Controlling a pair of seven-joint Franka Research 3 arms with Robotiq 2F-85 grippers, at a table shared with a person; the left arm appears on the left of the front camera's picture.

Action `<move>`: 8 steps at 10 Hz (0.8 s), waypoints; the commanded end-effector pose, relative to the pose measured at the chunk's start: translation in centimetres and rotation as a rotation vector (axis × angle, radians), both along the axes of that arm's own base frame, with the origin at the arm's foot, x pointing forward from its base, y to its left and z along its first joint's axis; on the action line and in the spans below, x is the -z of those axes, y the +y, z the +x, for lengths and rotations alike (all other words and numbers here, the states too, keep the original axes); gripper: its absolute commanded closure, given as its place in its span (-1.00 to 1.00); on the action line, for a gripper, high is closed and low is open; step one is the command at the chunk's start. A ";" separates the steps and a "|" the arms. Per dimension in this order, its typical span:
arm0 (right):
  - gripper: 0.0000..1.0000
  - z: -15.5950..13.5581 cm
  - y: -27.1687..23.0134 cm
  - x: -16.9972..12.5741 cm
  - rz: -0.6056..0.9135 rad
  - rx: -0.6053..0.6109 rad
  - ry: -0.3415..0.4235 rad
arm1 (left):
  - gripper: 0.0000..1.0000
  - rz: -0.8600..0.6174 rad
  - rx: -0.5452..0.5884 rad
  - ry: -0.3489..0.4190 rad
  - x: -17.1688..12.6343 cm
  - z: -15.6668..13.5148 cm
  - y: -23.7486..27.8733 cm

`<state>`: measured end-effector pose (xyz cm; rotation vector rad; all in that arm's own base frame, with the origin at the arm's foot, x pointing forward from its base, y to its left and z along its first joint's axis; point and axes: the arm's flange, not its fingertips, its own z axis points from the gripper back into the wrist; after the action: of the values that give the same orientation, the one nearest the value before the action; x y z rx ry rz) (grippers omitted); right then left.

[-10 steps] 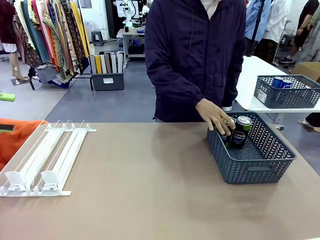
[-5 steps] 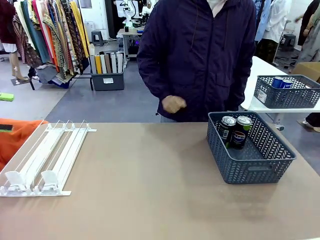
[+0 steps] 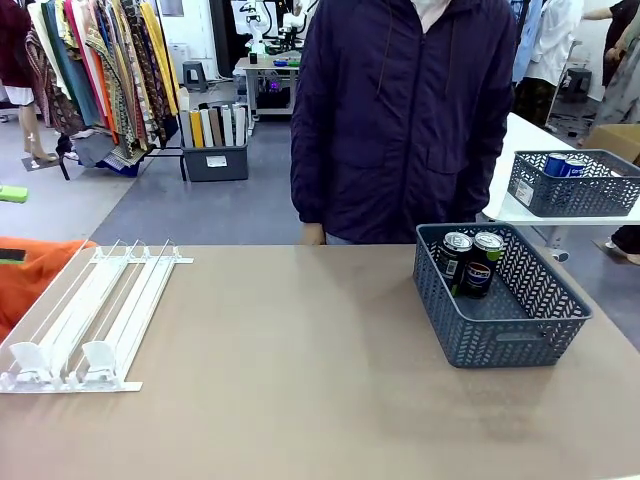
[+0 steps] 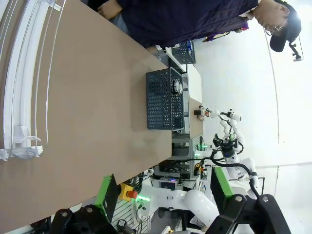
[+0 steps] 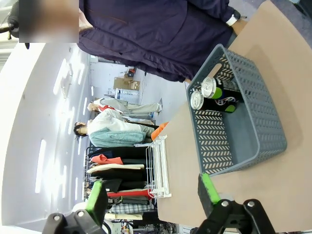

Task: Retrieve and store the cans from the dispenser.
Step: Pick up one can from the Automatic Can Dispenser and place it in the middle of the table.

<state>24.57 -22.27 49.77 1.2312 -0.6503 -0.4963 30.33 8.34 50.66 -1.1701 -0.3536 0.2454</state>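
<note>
The white dispenser (image 3: 90, 315) lies at the table's left with bare lanes, its stoppers at the near end. Two black cans (image 3: 470, 262) with silver lids stand upright in the far left corner of a dark grey lattice basket (image 3: 500, 340) on the right. In the left wrist view my left gripper (image 4: 163, 187) is open and holds nothing, well off from the dispenser (image 4: 24, 83) and the basket (image 4: 158, 100). My right gripper (image 5: 152, 192) is open too, hanging back from the basket (image 5: 209, 141), the cans (image 5: 207, 92) and the dispenser (image 5: 158, 168).
A person in a dark jacket (image 3: 400, 110) stands at the far edge, hands down. An orange cloth (image 3: 30, 265) lies at the left edge. A second grey basket (image 3: 575, 185) with blue cans sits on a white table behind.
The person's hand let go of the cans in the basket, drew back across the table and dropped to the person's side. The cans stay put.
</note>
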 end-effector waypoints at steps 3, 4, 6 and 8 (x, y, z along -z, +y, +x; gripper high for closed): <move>-1.00 0.3 0.1 -0.1 0.006 0.003 -0.042 | -1.00 -0.018 0.003 -0.019 -0.1 0.0 0.0; -1.00 0.3 0.1 -0.1 0.006 0.003 -0.042 | -1.00 -0.018 0.003 -0.019 -0.1 0.0 0.0; -1.00 0.3 0.1 -0.1 0.006 0.003 -0.042 | -1.00 -0.018 0.003 -0.019 -0.1 0.0 0.0; -1.00 0.3 0.1 -0.1 0.006 0.003 -0.042 | -1.00 -0.018 0.003 -0.019 -0.1 0.0 0.0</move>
<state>24.57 -22.27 49.77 1.2312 -0.6504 -0.4962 30.33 8.33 50.66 -1.1702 -0.3534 0.2453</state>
